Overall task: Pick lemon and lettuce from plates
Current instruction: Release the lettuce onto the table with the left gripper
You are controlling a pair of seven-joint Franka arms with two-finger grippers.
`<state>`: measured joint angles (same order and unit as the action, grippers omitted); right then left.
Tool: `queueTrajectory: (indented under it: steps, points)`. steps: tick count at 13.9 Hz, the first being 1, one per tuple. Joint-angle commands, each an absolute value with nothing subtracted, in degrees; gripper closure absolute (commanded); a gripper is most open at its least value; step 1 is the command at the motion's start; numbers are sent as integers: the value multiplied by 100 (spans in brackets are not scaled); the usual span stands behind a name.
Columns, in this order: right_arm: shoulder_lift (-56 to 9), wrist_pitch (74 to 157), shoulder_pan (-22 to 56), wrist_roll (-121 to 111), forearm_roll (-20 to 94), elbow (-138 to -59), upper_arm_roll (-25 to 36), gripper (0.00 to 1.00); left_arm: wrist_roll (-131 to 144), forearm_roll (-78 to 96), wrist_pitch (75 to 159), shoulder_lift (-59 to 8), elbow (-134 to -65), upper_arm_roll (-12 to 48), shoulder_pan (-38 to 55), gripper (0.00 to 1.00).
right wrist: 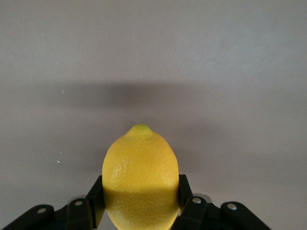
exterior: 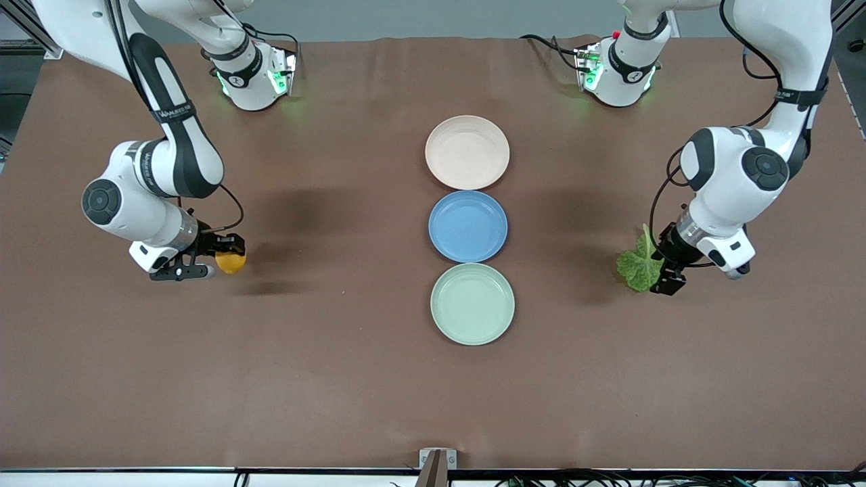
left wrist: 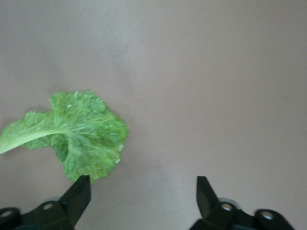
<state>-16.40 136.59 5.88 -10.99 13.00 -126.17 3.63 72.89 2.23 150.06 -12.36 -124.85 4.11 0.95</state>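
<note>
The yellow lemon is clamped between the fingers of my right gripper, low over the brown table toward the right arm's end. The green lettuce lies flat on the table toward the left arm's end. My left gripper is open well above it and nothing is between the fingers. The beige-pink plate and the mint green plate stand bare in the middle of the table.
A blue plate sits between the other two plates, in one line down the table's middle. Brown cloth covers the whole table. A small metal bracket sits at the table edge nearest the front camera.
</note>
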Motion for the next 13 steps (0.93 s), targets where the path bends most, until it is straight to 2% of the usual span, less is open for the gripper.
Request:
queueTrajectory:
  steps: [1,3,5,6,8,13]
  points:
    - [-1871,13851,422,-2079,2194,-12727,246,100,5784,53,14173,-933,-12340,509,62,1]
    - [-1968,13965,431,-2460,2522,-12727,246,100,3998,53,12961,-765,-11929,484,26,2]
    - [-1995,14045,527,-2426,2540,-12735,246,100,2564,53,11547,-756,-11184,475,-201,3]
    - [-1995,14045,545,-2426,2540,-12744,246,100,2079,53,11140,-756,-10893,483,-272,3]
    - [-1995,14045,554,-2347,2540,-12744,246,100,1330,53,10602,-546,-10592,475,-334,1]
    - [-1881,14036,913,-1714,2522,-12963,272,100,624,62,10117,333,-10512,475,-352,1]
